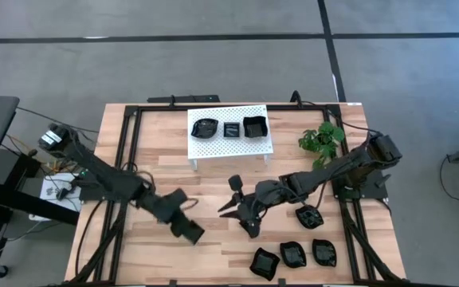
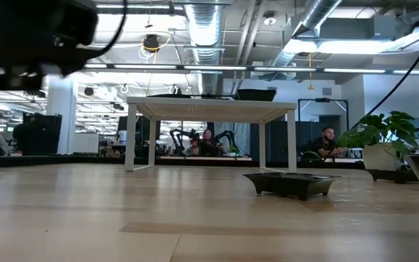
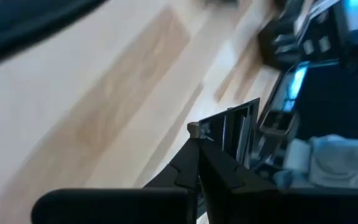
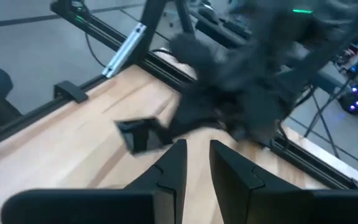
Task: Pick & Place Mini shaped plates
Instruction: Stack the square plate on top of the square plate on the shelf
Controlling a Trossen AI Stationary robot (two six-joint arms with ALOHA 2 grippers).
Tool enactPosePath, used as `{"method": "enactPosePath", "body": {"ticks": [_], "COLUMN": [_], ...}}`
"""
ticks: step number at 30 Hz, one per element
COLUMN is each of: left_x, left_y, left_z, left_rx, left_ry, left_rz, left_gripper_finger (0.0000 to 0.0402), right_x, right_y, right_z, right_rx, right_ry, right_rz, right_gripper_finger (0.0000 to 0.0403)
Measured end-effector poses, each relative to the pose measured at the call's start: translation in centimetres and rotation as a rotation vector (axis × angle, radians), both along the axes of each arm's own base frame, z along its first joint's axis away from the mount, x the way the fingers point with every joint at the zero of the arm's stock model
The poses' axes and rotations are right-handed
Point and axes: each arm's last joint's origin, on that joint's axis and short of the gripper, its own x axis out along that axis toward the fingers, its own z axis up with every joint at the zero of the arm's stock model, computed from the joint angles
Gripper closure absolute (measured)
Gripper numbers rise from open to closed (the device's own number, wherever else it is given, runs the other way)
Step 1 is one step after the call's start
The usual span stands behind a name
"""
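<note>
Both arms meet over bare wood at the table's middle, but only the left carries a dish: the left gripper (image 1: 191,230) has its fingers pinched together on its thin edge, and the right gripper (image 1: 231,197) keeps a narrow empty gap. Four mini shaped plates (image 1: 293,254) lie on the table to the right and in front of the right gripper, likely waiting their turn. Beyond both, the white rack (image 1: 213,146) holds three more plates (image 1: 229,127) in a row, with the plant (image 1: 322,139) alongside
</note>
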Motion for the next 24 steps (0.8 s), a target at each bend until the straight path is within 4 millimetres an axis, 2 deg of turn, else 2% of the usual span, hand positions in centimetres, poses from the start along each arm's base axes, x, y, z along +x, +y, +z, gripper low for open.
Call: {"method": "enactPosePath", "body": {"ticks": [6,10,13,19,24], "left_x": [0.8,1.1,1.1,1.1,1.1], "left_y": [2.9,3.8,4.1,4.0,4.0], "left_z": [1.4,1.6,1.5,1.4,1.4], "left_rx": [0.009,-0.001,-0.019,-0.070,-0.040], "left_ry": [-0.070,-0.069,-0.056,-0.036,-0.054], "left_rz": [-0.010,-0.038,-0.070,-0.122,-0.156], "left_gripper_finger": [0.0395,0.0393,0.0394,0.0392,0.0393], "right_x": [0.8,2.4,3.7,4.9,6.1], "right_y": [0.9,1.3,2.0,3.1,3.7], "right_z": [-2.0,-3.1,-2.9,-2.6,-1.5], "right_rx": [0.011,-0.003,-0.008,-0.123,-0.139], "right_ry": [0.031,0.075,0.091,0.238,0.225], "right_rz": [0.009,0.001,0.005,0.044,0.055], "right_gripper_finger": [0.0338,0.0338,0.0338,0.0338,0.0341]}}
